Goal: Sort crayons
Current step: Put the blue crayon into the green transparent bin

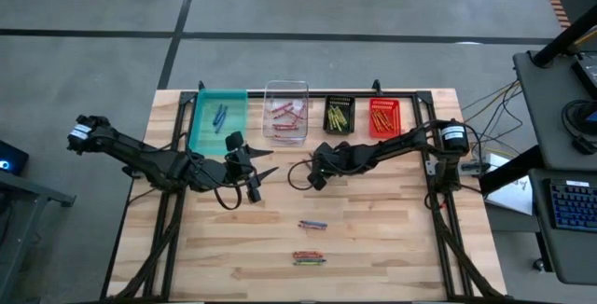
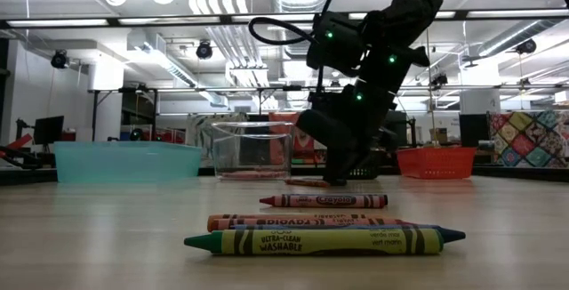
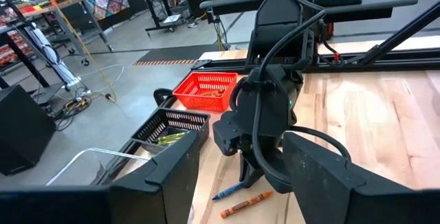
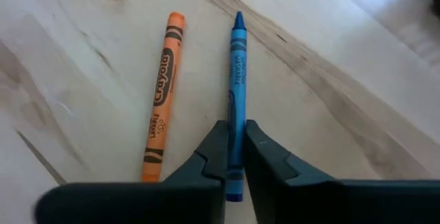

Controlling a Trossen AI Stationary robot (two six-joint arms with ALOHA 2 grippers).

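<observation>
My right gripper (image 4: 235, 157) pinches the blue crayon (image 4: 236, 80) near the table's middle, toward the bin edge; my left gripper (image 1: 250, 166) waits spread; lifting carelessly could nudge the orange crayon (image 4: 162, 97) alongside.

Blue crayon (image 4: 236, 80): thin stick in a paper wrapper, flat on the wood, pinched near one end between two dark fingers, tip pointing away. Orange crayon (image 4: 163, 93): just beside it, flat, nearly parallel, not touching; in the high view, at roughly 12 o'clock of the loose group nearer the front edge. Loose group, well apart from that pair: a red crayon (image 2: 324, 201) lying beside a blue one; at its 6 o'clock, an orange-red one (image 2: 267, 221), a blue-tipped one (image 2: 449, 233) and a yellow-wrapped, green-tipped one (image 2: 313, 241), side by side and touching. More sorted crayons (image 1: 286, 110) in the bins at 12 o'clock.
</observation>
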